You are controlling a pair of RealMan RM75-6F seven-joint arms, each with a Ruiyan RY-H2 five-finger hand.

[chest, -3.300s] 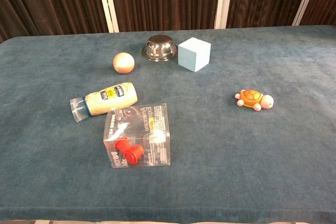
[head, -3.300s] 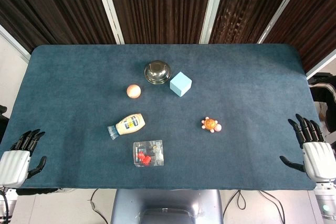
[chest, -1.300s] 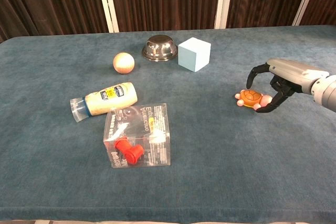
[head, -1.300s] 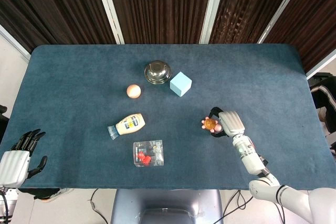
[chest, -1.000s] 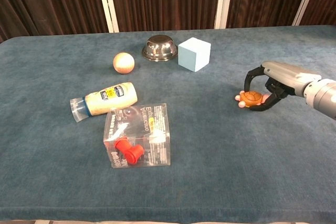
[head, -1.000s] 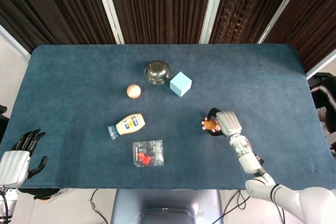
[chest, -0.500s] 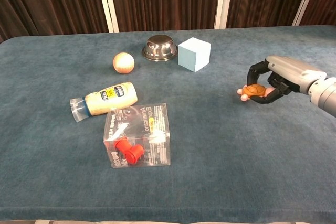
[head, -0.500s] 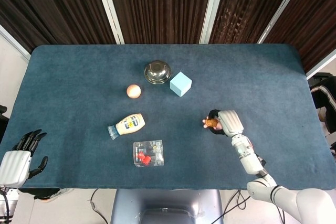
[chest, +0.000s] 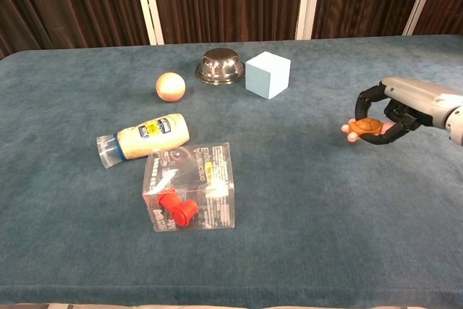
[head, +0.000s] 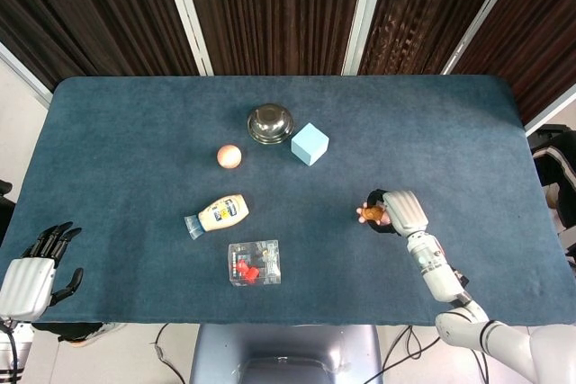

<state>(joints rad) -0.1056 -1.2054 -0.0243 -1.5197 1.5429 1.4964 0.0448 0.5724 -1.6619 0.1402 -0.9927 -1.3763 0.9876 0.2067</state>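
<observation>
Toy turtle [chest: 367, 127] is in my right hand [chest: 396, 110], pinched between the dark fingers [chest: 370, 96] and thumb, lifted a little off the table [chest: 304, 236]; shell faces up, pale hind feet poke out to the left of the hand. Its long axis runs roughly left-right, in line with the forearm coming in from the right edge. From above, the turtle [head: 372, 213] sits on the left side of the right hand [head: 396, 211], so the toy leads and the wrist trails toward the near right corner.

Left hand [head: 34, 274] is off the near left corner of the table, holding nothing, fingers apart and loosely extended. Right hand is plainly the only one in play.

Outward from the turtle: light blue cube [chest: 268, 74] is far-left of it, well apart. Steel bowl [chest: 220, 66], upside down, just beside the cube on its left. Peach ball [chest: 170, 86] further left. Mayonnaise bottle [chest: 144, 137] lies on its side, blue cap pointing left. Clear plastic box [chest: 189, 187] with a red part inside sits just nearer than the bottle; whether they touch, I cannot tell.
</observation>
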